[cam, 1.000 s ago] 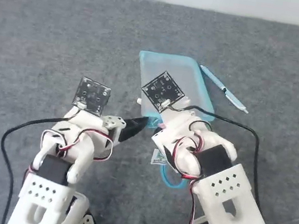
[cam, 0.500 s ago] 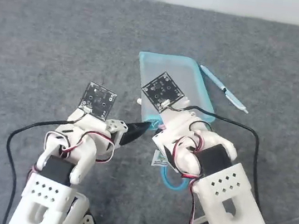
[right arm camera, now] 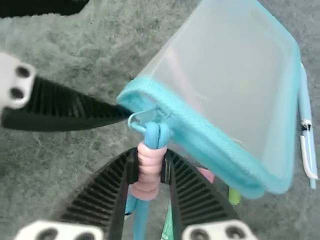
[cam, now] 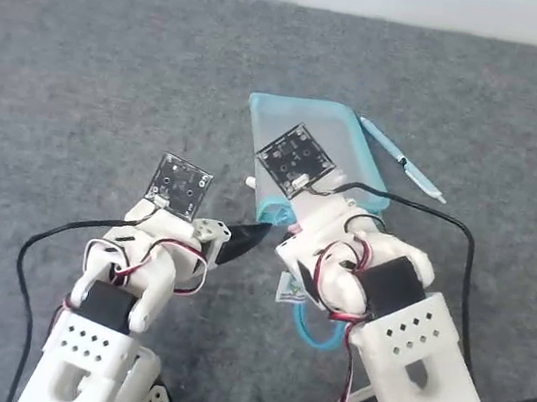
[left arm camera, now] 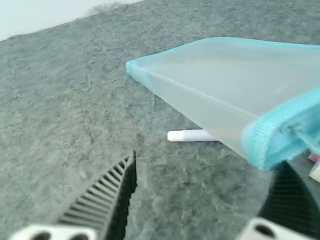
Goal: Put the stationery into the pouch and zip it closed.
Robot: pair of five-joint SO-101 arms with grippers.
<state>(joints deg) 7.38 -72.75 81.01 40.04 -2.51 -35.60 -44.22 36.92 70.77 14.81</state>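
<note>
There was one pouch [cam: 322,148] on the grey mat [cam: 84,82], see-through with a blue edge. I counted two arms and two claws. One light blue pen [cam: 401,160] lay on the mat just beside the pouch, along the side away from the left claw, not inside. One white stick [left arm camera: 190,135] poked out from under the pouch on the other side. One blue cord [cam: 315,331] looped out from the pouch's near corner, with one small tag [cam: 287,287] beside it.

The right claw [right arm camera: 148,156] was squeezed tight on the pink pull [right arm camera: 148,175] at the pouch's near corner. That corner looked lifted a little off the mat. The left claw [left arm camera: 205,165] was wide open and held nothing. One of its black fingers [right arm camera: 65,112] pointed right up to that same corner.

Both arms crowded the near corner of the pouch. Past the pouch's far edge and its stick side, the mat stretched wide.
</note>
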